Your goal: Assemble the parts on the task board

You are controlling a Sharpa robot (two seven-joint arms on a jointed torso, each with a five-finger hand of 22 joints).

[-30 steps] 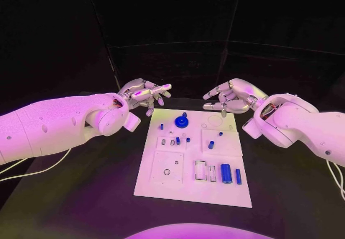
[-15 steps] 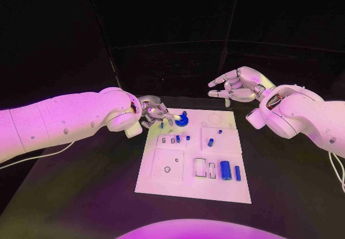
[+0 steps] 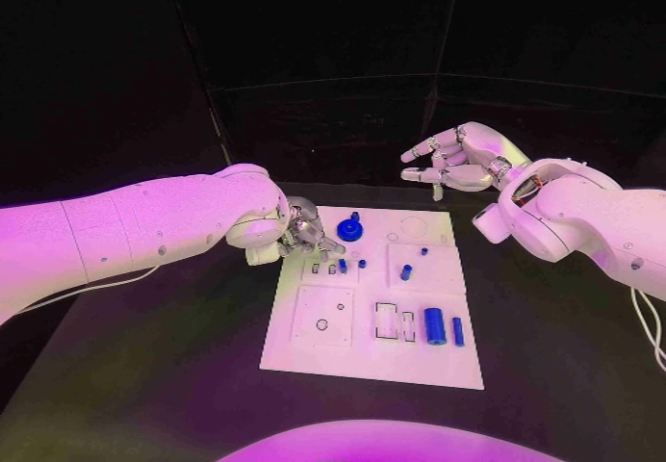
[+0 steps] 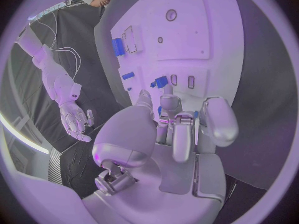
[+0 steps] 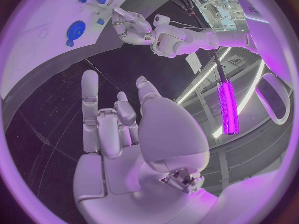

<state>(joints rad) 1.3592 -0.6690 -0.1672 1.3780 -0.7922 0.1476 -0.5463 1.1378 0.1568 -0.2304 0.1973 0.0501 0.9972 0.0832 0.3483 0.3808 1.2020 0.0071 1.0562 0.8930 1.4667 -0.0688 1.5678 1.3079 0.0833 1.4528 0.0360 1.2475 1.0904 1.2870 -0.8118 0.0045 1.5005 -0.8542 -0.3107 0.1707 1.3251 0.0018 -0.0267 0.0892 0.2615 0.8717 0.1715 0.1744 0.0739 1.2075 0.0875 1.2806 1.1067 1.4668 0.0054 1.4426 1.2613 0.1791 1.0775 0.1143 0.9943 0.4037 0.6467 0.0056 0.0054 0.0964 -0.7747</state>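
My left hand (image 3: 303, 231) hung low over the far left corner of the task board (image 3: 322, 356), its fingers (image 4: 179, 134) curled down close together toward the plate; I could not tell whether they pinched anything. My right hand (image 3: 455, 162) floated above the black worktop (image 3: 166, 385) just beyond the board's far right corner, fingers spread apart and holding nothing.

On the one white board I counted one round blue knob (image 3: 350, 230) at the far end, just beside the left hand, one large blue cylinder (image 3: 434, 327) near the right edge, one slimmer blue bar (image 3: 458, 332) right of it, and about six small blue pegs (image 3: 405, 273) scattered across the middle. Several outlined slots (image 3: 387, 320) and two small ring holes (image 3: 322, 325) marked the nearer half.

Around the worktop hung black curtains.
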